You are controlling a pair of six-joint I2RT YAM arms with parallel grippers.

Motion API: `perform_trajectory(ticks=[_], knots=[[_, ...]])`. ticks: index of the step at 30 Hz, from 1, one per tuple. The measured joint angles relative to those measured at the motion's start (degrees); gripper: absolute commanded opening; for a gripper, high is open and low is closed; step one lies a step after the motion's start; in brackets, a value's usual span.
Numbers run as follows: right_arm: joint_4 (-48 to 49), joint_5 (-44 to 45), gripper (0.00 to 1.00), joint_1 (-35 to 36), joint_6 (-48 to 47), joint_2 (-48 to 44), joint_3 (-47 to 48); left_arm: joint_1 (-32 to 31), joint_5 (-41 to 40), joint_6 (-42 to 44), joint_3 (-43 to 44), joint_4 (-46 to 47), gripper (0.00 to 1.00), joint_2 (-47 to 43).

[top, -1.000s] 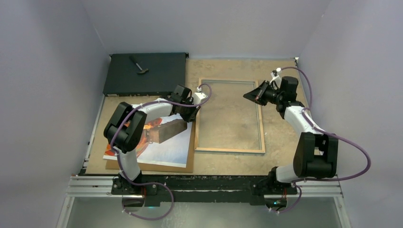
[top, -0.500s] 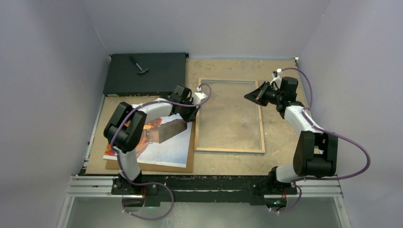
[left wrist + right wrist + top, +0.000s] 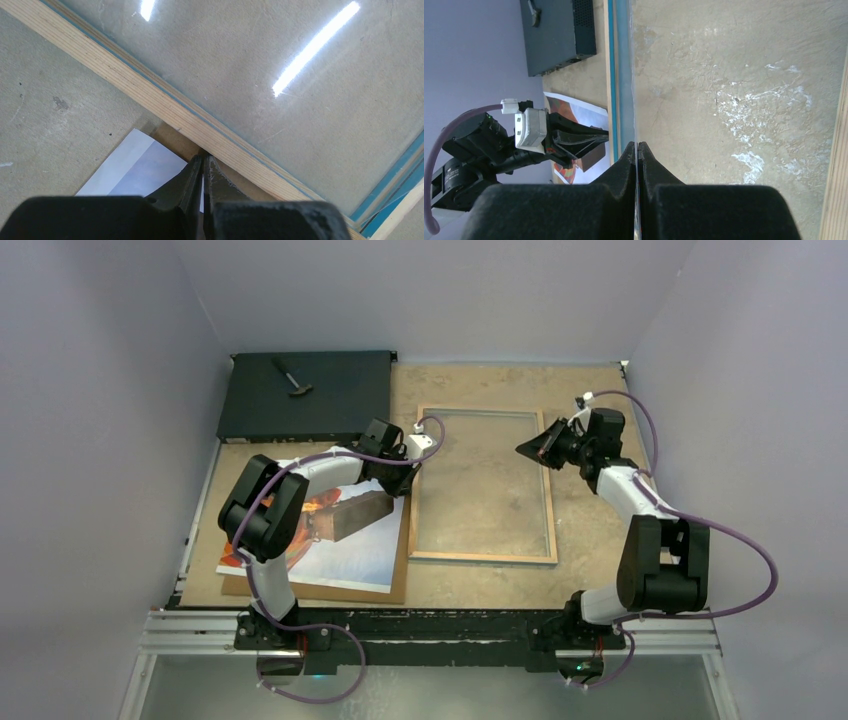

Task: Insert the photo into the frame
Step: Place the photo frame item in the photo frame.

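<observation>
1. The top view looks steeply down from above and behind the arm bases, far enough off to take in the whole worktop (image 3: 480, 380)
2. The left wrist view sits very close to the surface, looking along its end effector (image 3: 202, 159) at the frame (image 3: 165, 107) rail and a photo (image 3: 135, 165) corner
3. The right wrist view looks along its end effector (image 3: 637, 146) across the frame's glass toward the left arm (image 3: 484, 145); both wrist views share that rail
</observation>
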Motion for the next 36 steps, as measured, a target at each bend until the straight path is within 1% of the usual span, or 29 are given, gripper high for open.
perform_trajectory(ticks=[17, 23, 32, 33, 36], knots=[[0.76, 0.11, 0.0, -0.02, 0.09, 1.09, -0.81, 0.02, 0.07, 0.0, 0.0, 0.02, 0.0, 0.07], [-0.44, 0.7, 0.0, -0.11, 0.07, 3.06, 0.39, 0.11, 0.11, 0.0, 0.0, 0.04, 0.0, 0.09], [-1.42, 1.31, 0.0, -0.04, 0.04, 3.69, 1.81, 0.44, 0.57, 0.02, 0.02, -0.02, 0.0, 0.13], [-1.73, 1.31, 0.01, 0.0, 0.02, 3.72, 2.05, 0.44, 0.57, 0.0, 0.04, -0.07, 0.0, 0.13], [-2.21, 1.38, 0.1, 0.2, -0.13, 3.8, 2.47, 0.52, 0.7, 0.0, 0.2, -0.22, 0.0, 0.22]])
